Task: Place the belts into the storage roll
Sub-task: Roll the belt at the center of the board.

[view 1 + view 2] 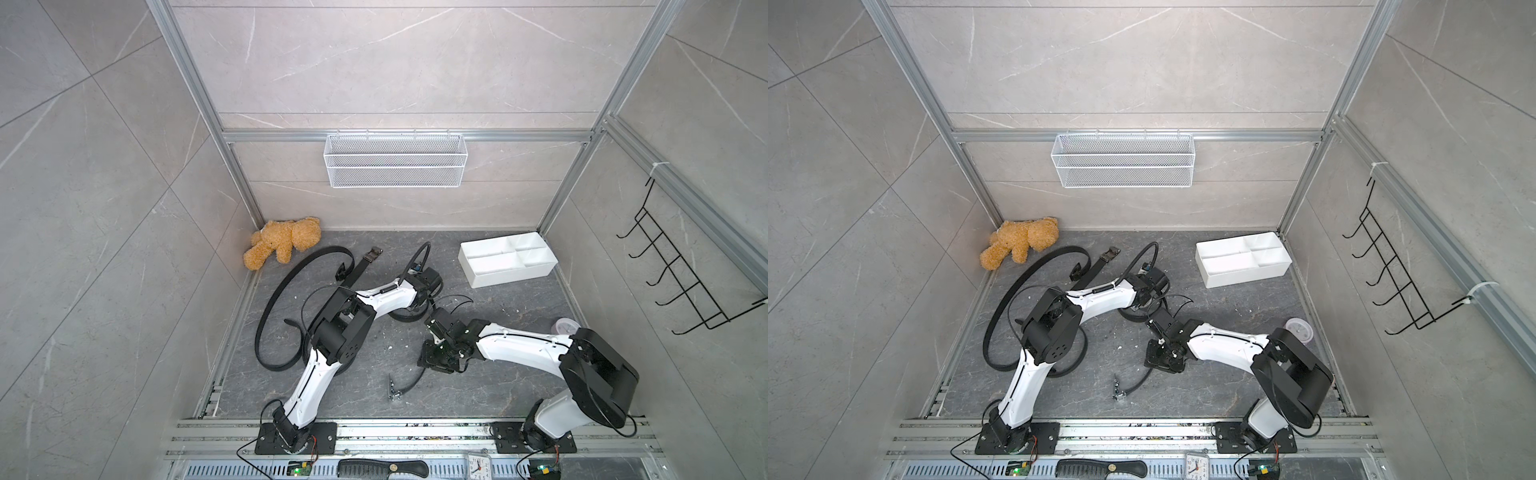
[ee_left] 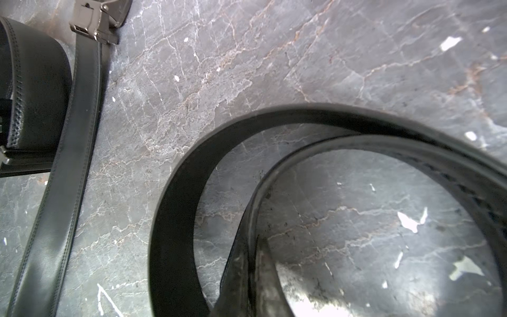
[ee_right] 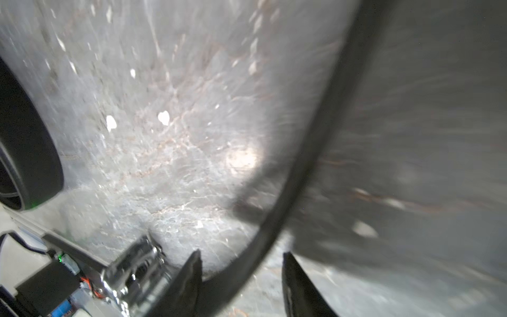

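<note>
sprawling at the left, black belts (image 1: 332, 250) loop over the grey floor (image 1: 507, 309). centre: left gripper (image 1: 420, 300), jaws pressed together, low over a coiled belt (image 2: 175, 219). right gripper (image 3: 241, 252), jaws spread, a strap (image 3: 308, 164) running between. storage roll (image 1: 515, 275) sits far right, well apart.

My left arm (image 1: 309, 384) rises from its base at the lower left of both top views, folds at a black elbow and runs its white forearm up and right to mid-frame. There my left gripper (image 1: 419, 304) points down at a slant, closed, its tips hidden beneath the wrist. My right arm (image 1: 519, 340) climbs from the lower right, bends sharply at the right of the frame and reaches left toward centre. My right gripper (image 3: 241, 277) tilts downward just below and right of the left wrist. In the right wrist view its two dark fingers (image 3: 192, 277) stand apart.
</note>
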You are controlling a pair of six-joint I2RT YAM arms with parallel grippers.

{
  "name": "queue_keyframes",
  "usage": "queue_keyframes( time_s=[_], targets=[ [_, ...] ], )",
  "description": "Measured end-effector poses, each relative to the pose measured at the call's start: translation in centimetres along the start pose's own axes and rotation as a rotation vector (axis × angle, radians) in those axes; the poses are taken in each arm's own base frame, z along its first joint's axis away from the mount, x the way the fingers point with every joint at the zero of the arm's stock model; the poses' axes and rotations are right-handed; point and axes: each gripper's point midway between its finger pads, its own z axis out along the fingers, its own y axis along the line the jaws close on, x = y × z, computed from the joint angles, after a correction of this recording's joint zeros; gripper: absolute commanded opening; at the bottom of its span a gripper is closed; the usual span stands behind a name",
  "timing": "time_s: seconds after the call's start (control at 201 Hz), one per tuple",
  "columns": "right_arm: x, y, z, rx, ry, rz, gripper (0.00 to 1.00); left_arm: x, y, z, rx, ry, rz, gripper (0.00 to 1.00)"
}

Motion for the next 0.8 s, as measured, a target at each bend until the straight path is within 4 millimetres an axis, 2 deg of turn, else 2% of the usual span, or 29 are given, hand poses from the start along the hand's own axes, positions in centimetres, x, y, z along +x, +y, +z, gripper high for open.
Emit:
queue_keyframes(
  time_s=[0.144,0.239,0.338,0.493,0.577,0.607,0.672,0.702,0.801],
  targets=[
    [-3.8,-1.1,-3.2,0.035,-0.099,-0.023,0.57,0.3,0.2,-0.2,0.018,-0.017,-0.009,0.00],
    [-6.6,-1.8,-4.2,0.062,-0.143,-0.049,0.57,0.2,0.2,-0.3,0.038,-0.022,-0.022,0.00],
    [-9.6,-2.4,-3.8,0.096,-0.164,-0.089,0.57,0.0,0.2,-0.2,0.061,-0.015,-0.033,0.00],
    [-13.9,-4.0,-1.9,0.134,-0.154,-0.117,0.51,-0.1,0.3,-0.3,0.094,0.005,-0.039,0.00],
    [-15.7,-4.8,-0.8,0.146,-0.148,-0.122,0.42,-0.1,0.3,-0.2,0.105,0.015,-0.040,0.00],
    [-16.2,-5.0,-0.4,0.147,-0.146,-0.124,0.34,-0.1,0.4,-0.2,0.110,0.018,-0.042,0.00],
    [-16.5,-5.6,0.3,0.151,-0.137,-0.124,0.09,-0.1,0.7,-0.1,0.116,0.025,-0.051,0.00],
    [-16.5,-5.8,0.5,0.155,-0.134,-0.124,0.02,-0.2,0.8,0.0,0.122,0.028,-0.057,0.00],
    [-16.4,-6.5,0.5,0.159,-0.154,-0.109,0.00,-0.3,1.1,0.0,0.148,0.041,-0.080,0.00]
  ],
)
